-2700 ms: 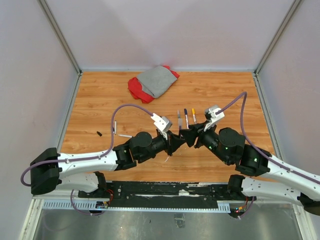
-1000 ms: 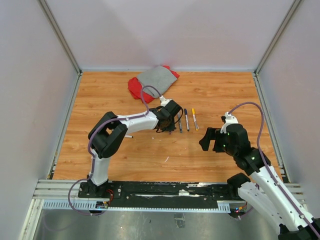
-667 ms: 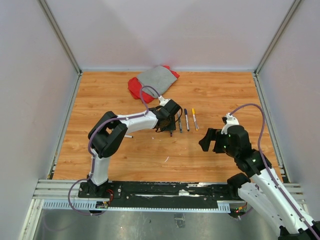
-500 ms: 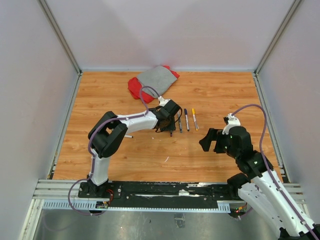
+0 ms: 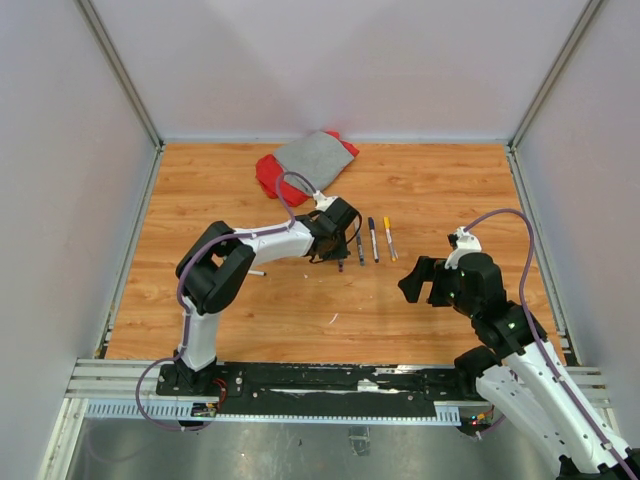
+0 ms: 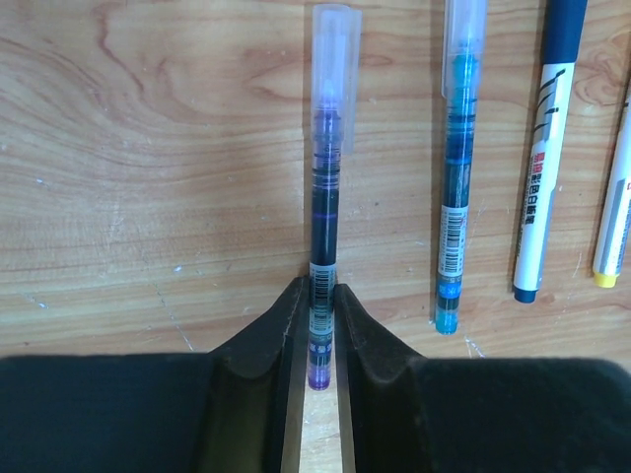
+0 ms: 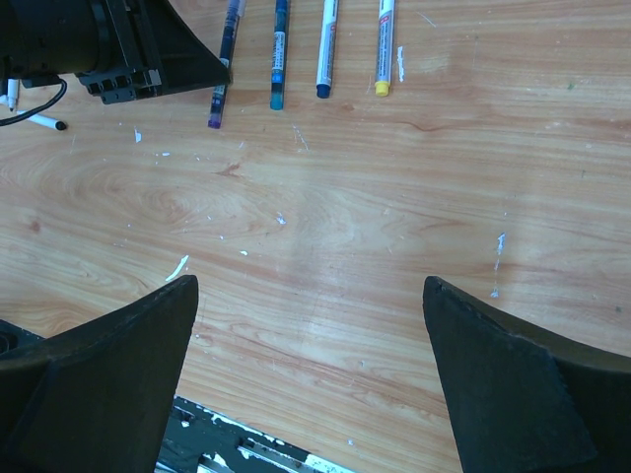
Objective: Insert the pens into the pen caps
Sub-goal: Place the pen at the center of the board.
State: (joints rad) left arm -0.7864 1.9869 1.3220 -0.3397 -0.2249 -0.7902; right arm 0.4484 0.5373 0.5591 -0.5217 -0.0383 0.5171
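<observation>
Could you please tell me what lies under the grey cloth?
A red cloth sticks out from beneath the grey cloth; whatever else it covers is hidden.

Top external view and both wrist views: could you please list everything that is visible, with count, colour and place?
purple pen: 1, purple, clear cap, leftmost in the row
blue pen: 1, blue, clear cap, second in the row
white pen with dark blue cap: 1, third in the row
white pen with yellow end: 1, rightmost in the row
loose pens: 2, white, one with a black tip, left of the row
cloth pile: 1, grey over red, far side
white scraps: several, scattered
table: 1, wood
left gripper: black, closed on the purple pen
right gripper: black, open, above bare wood
</observation>
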